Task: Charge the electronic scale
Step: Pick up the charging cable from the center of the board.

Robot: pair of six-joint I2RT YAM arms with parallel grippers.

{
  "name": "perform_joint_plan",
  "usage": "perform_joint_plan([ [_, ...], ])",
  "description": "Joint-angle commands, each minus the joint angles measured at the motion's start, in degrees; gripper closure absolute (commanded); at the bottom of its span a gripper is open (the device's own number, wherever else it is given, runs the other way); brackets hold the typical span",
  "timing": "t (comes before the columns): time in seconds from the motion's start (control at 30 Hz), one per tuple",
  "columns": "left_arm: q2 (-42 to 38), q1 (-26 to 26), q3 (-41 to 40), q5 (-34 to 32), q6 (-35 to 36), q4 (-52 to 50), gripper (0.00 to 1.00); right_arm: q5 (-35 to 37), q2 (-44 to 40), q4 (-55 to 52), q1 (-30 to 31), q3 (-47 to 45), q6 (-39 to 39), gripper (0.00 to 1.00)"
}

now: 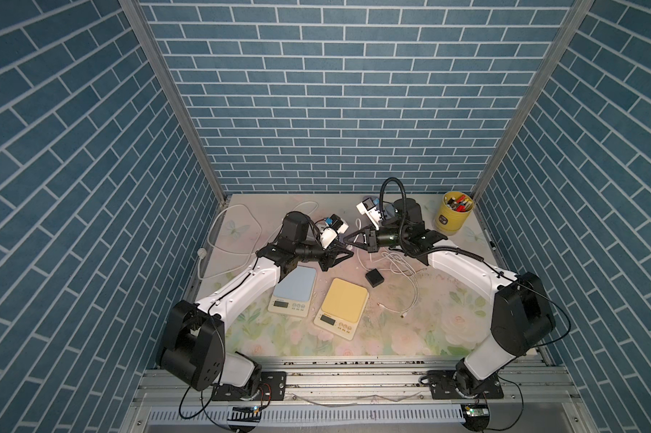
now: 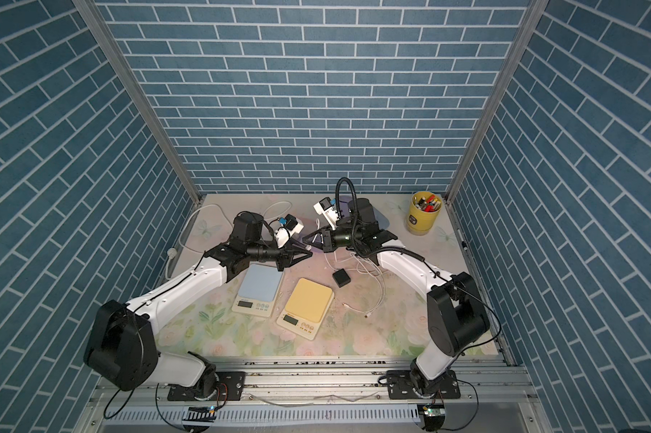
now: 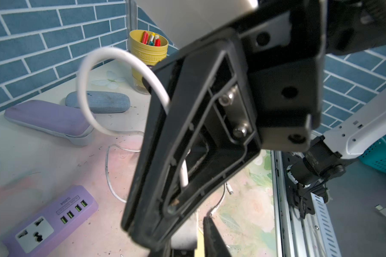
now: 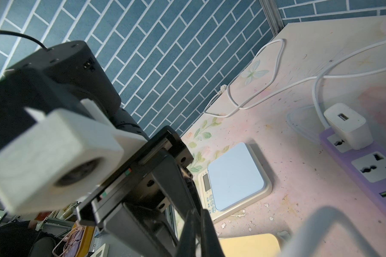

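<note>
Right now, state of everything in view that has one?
right gripper, shut on white cable
left gripper, tip by the right one's, open or shut unclear
white cable, lifted in a loop, rest on table
blue scale, flat, no cable attached
yellow scale, flat, no cable attached
power strip, white adapter plugged in, USB ports empty
white adapter, USB port empty
yellow cup, upright, pens inside

- Where the left gripper and right gripper meet tip to tip, both top views are too small to show whether anything is pinched.
- From the left wrist, the right gripper's finger blocks the middle, and the white cable vanishes behind it.
- The purple power strip runs off the edge.
- From the right wrist, the yellow scale is cut by the edge, beside a blurred pale loop.
</note>
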Motion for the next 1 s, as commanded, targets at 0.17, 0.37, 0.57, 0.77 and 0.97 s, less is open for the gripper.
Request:
perform_joint_plan([
  [0.17, -3.17, 0.41, -1.13, -3.48, 2.09, 0.05, 1.00, 1.51, -2.36, 1.03, 0.07, -1.08, 1.40, 0.98],
  [0.37, -4.88, -1.27, -1.04, -11.62, 6.76, -3.85, 1.00, 10.80, -3.45, -7.30, -0.03, 1.68, 8.40, 0.48],
  [0.57, -6.84, -3.86, -2.34, -20.52, 10.39, -4.68, 1.00, 9.84, -3.73, -7.96, -0.08, 1.18, 19.14, 0.42],
  [0.77, -7.74, -5.78, -2.54, -24.89, 13.00, -6.01, 1.00, 7.19, -3.55, -9.58, -0.01, 1.34, 20.20, 0.53],
  [0.97, -7.69, -7.00, -2.18, -26.70, 14.42, -7.43, 1.00, 6.48, -2.28, -16.19, 1.53, 5.09, 15.57, 0.53],
])
